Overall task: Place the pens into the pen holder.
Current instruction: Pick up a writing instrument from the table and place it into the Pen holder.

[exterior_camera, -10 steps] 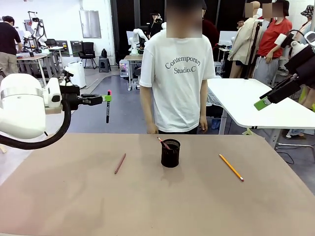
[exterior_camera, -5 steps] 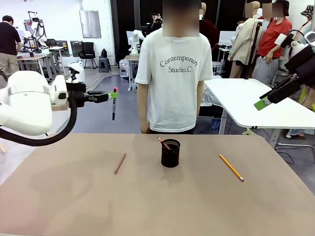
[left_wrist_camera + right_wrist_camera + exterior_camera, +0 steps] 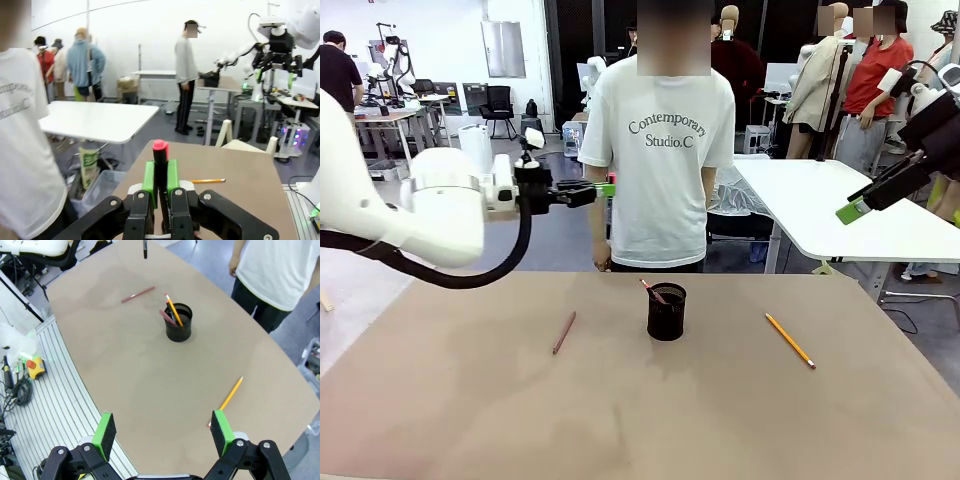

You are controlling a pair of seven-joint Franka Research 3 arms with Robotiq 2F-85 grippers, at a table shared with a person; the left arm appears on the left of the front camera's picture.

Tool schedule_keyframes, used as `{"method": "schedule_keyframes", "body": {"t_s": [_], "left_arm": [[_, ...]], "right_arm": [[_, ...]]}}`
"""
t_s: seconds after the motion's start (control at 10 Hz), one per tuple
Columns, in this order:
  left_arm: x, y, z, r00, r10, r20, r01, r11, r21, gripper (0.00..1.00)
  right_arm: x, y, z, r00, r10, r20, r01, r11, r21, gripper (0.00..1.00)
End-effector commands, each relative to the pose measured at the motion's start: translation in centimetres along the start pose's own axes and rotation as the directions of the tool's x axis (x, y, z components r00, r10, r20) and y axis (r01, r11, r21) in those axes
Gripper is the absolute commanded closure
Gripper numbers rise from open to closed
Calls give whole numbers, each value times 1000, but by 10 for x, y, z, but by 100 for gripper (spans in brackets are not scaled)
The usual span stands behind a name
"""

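Note:
My left gripper (image 3: 607,188) is held high over the table's far left part, shut on a dark pen (image 3: 160,159) with a pink-red end that stands upright between the green pads. The black mesh pen holder (image 3: 667,311) stands mid-table, below and right of that gripper, with a yellow pencil and a reddish pen (image 3: 174,311) inside it. A reddish-brown pen (image 3: 564,332) lies on the table left of the holder. A yellow-orange pencil (image 3: 790,340) lies to its right. My right gripper (image 3: 163,432) hangs open high at the right, far above the table.
A person in a white T-shirt (image 3: 663,150) stands at the far edge behind the holder, arms down. A white table (image 3: 840,210) stands beyond the right side. The brown table (image 3: 640,420) is bare toward the near edge.
My left arm has swung right with the dark pen, toward the middle. The person has shifted slightly left. The right arm has not moved.

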State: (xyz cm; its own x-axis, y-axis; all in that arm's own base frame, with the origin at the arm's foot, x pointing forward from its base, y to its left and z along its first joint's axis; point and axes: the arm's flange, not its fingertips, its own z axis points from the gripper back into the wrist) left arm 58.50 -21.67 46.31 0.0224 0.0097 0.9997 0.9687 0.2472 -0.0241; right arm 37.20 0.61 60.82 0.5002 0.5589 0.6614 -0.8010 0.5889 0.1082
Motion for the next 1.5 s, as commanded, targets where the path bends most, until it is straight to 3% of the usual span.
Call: {"method": "schedule_keyframes", "body": {"t_s": [0.0, 0.3, 0.8, 0.9, 1.4], "left_arm": [[-9, 12, -27, 999, 10, 31, -7, 994, -107, 100], [-26, 16, -70, 995, -10, 96, 31, 975, -218, 100], [-66, 10, -110, 999, -40, 32, 48, 953, -300, 100], [-57, 8, -101, 998, 5, 64, 11, 967, -255, 100], [-72, 11, -111, 998, -18, 61, 33, 967, -252, 100]], "right_arm": [[2, 0, 0, 1000, -3, 16, 3, 1000, 16, 0], [2, 0, 0, 1000, -3, 16, 3, 1000, 16, 0], [2, 0, 0, 1000, -3, 16, 3, 1000, 16, 0], [2, 0, 0, 1000, -3, 16, 3, 1000, 16, 0], [2, 0, 0, 1000, -3, 16, 3, 1000, 16, 0]]}}
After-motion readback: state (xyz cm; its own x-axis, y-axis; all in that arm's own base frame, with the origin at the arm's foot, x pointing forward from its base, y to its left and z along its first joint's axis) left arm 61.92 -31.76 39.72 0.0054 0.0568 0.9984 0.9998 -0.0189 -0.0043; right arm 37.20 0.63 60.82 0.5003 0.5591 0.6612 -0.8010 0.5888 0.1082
